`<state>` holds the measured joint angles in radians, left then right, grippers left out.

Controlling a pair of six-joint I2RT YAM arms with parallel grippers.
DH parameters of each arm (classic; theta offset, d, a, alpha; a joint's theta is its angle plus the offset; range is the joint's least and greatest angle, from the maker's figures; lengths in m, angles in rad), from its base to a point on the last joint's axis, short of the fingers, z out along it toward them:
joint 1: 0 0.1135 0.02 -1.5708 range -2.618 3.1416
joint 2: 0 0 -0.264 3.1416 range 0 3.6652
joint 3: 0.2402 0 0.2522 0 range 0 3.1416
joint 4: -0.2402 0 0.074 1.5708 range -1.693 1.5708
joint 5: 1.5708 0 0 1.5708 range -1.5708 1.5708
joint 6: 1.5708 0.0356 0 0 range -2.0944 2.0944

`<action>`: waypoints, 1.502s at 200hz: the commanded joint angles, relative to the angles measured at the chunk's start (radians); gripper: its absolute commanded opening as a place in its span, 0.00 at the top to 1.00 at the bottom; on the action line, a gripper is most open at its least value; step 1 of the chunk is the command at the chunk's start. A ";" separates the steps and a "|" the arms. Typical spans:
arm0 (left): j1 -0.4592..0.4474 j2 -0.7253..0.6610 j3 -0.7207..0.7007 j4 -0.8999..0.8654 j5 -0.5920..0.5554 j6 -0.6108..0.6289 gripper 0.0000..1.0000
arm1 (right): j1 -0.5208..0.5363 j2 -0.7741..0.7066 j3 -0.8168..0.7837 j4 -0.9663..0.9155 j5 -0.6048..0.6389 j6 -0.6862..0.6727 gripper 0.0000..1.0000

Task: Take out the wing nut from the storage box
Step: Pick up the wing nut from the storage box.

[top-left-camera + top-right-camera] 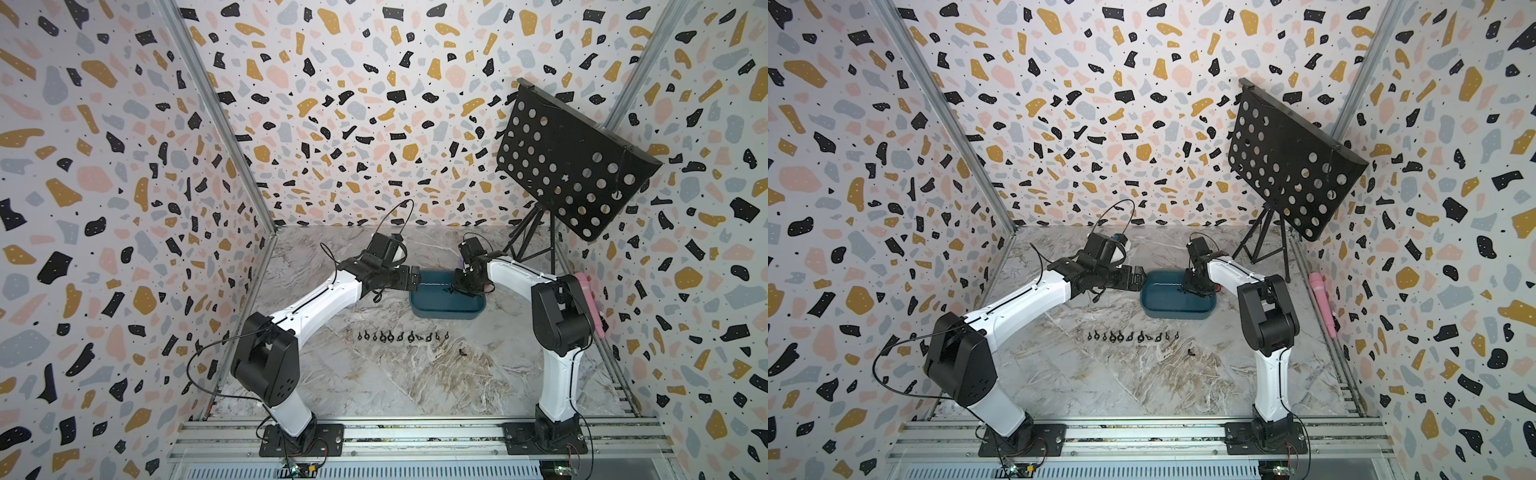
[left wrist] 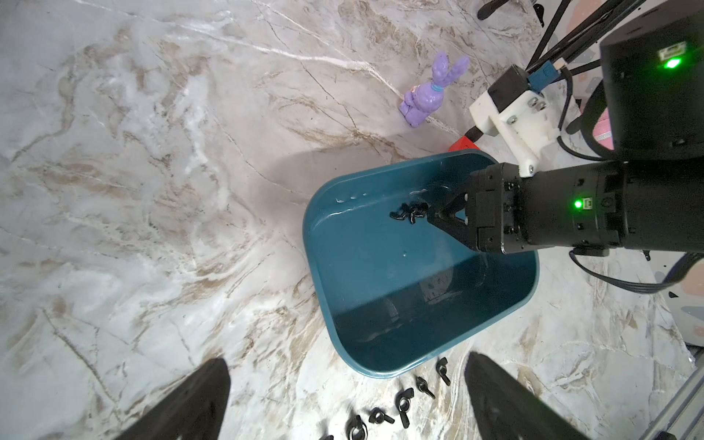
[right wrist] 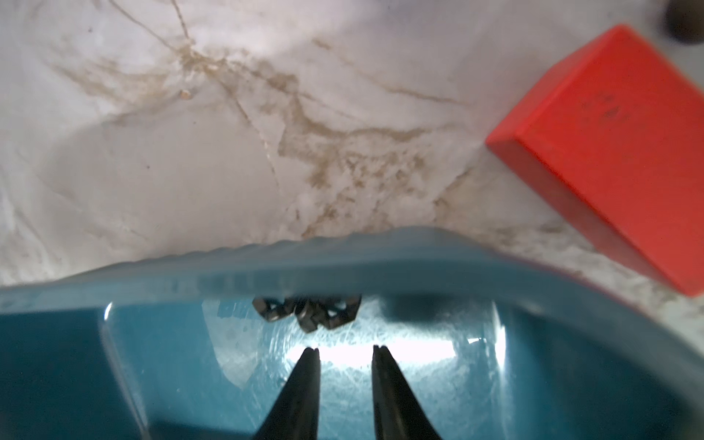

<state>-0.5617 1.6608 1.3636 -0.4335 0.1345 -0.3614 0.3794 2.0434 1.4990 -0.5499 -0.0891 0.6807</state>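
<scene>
I'm at the grasp step: my right tool point(image 3: 346, 348) sits inside the storage box point(image 3: 343, 263), jaws narrowly apart and gripping nothing. The clumped wing nuts point(image 3: 306, 310) lie just ahead against its wall. Next I advance and close on one. My left tool point(image 2: 346, 360) hovers wide open, empty.

Wing nuts point(image 2: 409, 214) lie in the storage box point(image 1: 440, 311) (far side), a nut row point(image 1: 402, 336) before it.
</scene>
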 commanded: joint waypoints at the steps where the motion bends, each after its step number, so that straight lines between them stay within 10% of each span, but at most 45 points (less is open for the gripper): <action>1: 0.009 -0.030 -0.013 0.002 0.017 -0.006 0.00 | -0.004 0.009 0.049 -0.025 0.017 0.014 0.72; 102: 0.020 -0.021 -0.009 0.000 0.032 -0.013 0.00 | -0.002 0.047 0.044 -0.034 -0.004 0.025 0.76; 206: 0.025 -0.044 -0.018 0.005 0.040 -0.046 0.00 | -0.004 -0.104 -0.068 0.115 -0.052 -0.026 1.00; 300: 0.024 -0.047 -0.012 0.111 0.265 -0.061 0.44 | -0.006 -0.413 -0.242 0.259 -0.343 -0.061 1.00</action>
<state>-0.5442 1.6440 1.3525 -0.4053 0.2977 -0.4141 0.3771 1.7130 1.2831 -0.3317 -0.3088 0.6426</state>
